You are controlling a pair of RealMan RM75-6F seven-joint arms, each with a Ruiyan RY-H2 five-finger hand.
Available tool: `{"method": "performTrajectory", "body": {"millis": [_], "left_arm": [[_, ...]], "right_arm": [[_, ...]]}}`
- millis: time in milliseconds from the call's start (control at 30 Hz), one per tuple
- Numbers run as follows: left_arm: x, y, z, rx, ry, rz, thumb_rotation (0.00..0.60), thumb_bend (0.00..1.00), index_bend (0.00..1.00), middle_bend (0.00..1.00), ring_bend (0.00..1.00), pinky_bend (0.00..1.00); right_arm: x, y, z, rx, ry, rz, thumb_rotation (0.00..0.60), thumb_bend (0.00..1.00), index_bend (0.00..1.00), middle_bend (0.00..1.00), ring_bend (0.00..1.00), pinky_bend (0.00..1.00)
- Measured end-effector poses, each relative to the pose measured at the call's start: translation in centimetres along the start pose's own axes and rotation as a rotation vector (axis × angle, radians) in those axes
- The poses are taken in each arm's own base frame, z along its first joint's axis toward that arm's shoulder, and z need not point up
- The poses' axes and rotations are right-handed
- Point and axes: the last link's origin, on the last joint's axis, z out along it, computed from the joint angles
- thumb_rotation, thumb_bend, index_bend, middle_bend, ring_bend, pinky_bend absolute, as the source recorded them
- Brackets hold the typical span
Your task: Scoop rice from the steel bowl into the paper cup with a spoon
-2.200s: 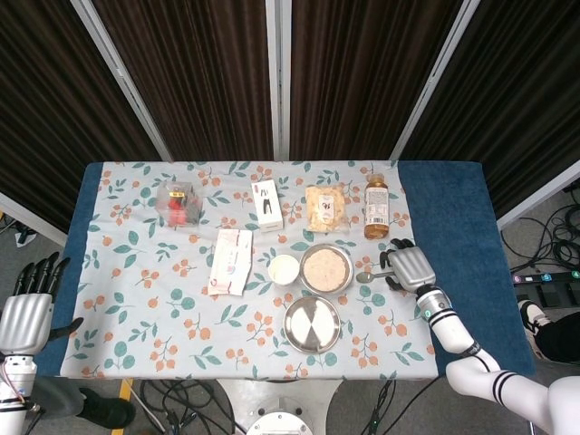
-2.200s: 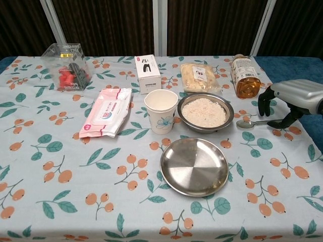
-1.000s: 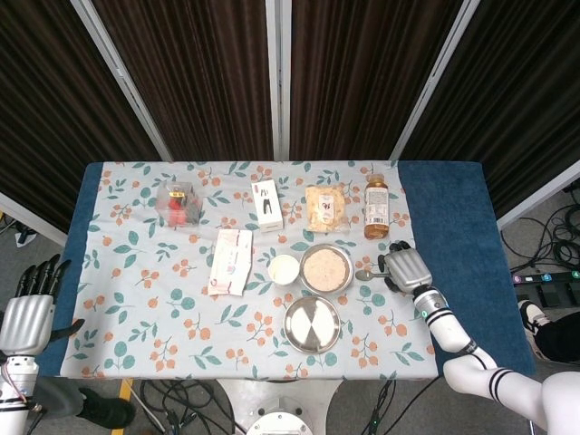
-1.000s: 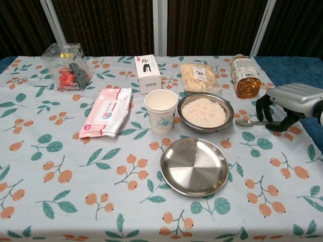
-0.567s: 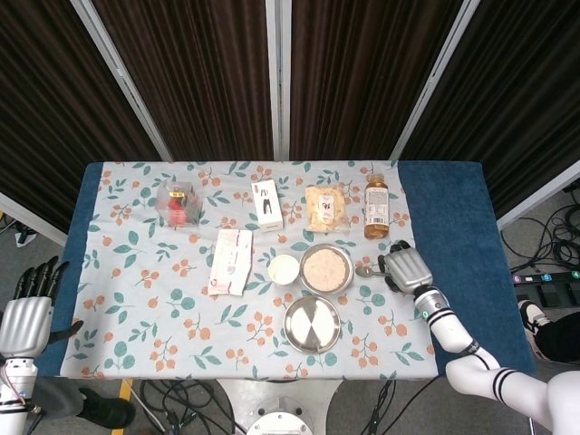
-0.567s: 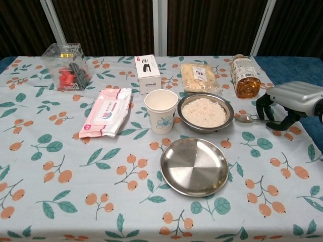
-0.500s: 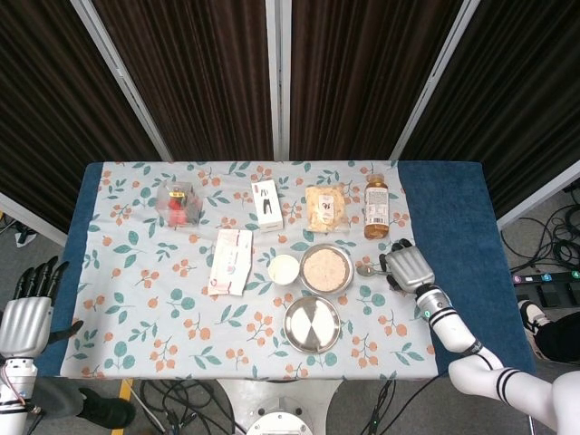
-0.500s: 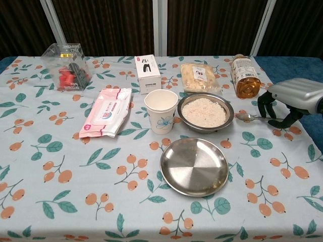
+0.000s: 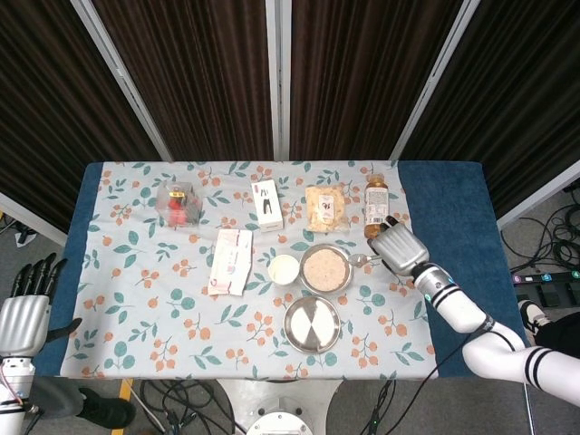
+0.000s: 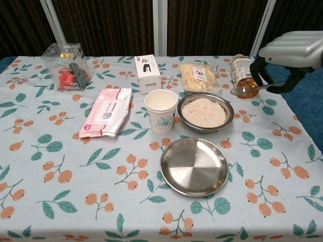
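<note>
Right hand [image 10: 293, 50] grasps spoon [image 10: 252, 89] by its handle, lifted off the surface, bowl end w/ no rice just right of steel bowl [image 10: 205, 112]. Steel bowl holds rice, mid-surface; paper cup [image 10: 161, 111] touching its left side. Left hand [image 9: 23, 313] released, fingers apart, off the surface's left edge.

Dark brown pleated curtain [image 9: 362, 72] fills the upper frame behind my surface, split by pale metal poles [image 9: 278, 77] that fan outward. Surface wears a light floral cloth [image 9: 145, 299] over a blue cover [image 9: 449, 208] showing at both ends. Grey floor [image 9: 544, 240] at right, black cables [image 9: 553, 237] across it. Light even, shadows soft.
</note>
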Motion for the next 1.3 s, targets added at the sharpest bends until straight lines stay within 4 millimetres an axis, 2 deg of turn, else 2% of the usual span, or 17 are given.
{"method": "performTrajectory", "body": {"millis": [233, 467, 900, 1300], "left_arm": [[0.1, 0.0, -0.2, -0.004, 0.003, -0.001, 0.6, 0.05, 0.07, 0.07, 0.0, 0.06], [-0.2, -0.1, -0.3, -0.009, 0.003, -0.008, 0.6, 0.05, 0.07, 0.07, 0.0, 0.06], [-0.8, -0.4, -0.7, -0.001, -0.005, -0.026, 0.6, 0.05, 0.07, 0.07, 0.0, 0.06], [-1.0, -0.6, -0.9, 0.006, -0.007, -0.03, 0.6, 0.05, 0.07, 0.07, 0.0, 0.06]], "right_arm": [[2.7, -2.8, 3.6, 0.113, -0.06, -0.151, 0.6, 0.36, 0.61, 0.61, 0.28, 0.2], [2.9, -4.6, 5.8, 0.149, -0.112, -0.25, 0.6, 0.37, 0.61, 0.61, 0.28, 0.2], [2.4, -6.5, 7.1, 0.145, -0.142, -0.372, 0.6, 0.38, 0.62, 0.61, 0.28, 0.17], [2.0, -9.0, 7.6, 0.156, -0.114, -0.395, 0.6, 0.38, 0.62, 0.61, 0.28, 0.14]]}}
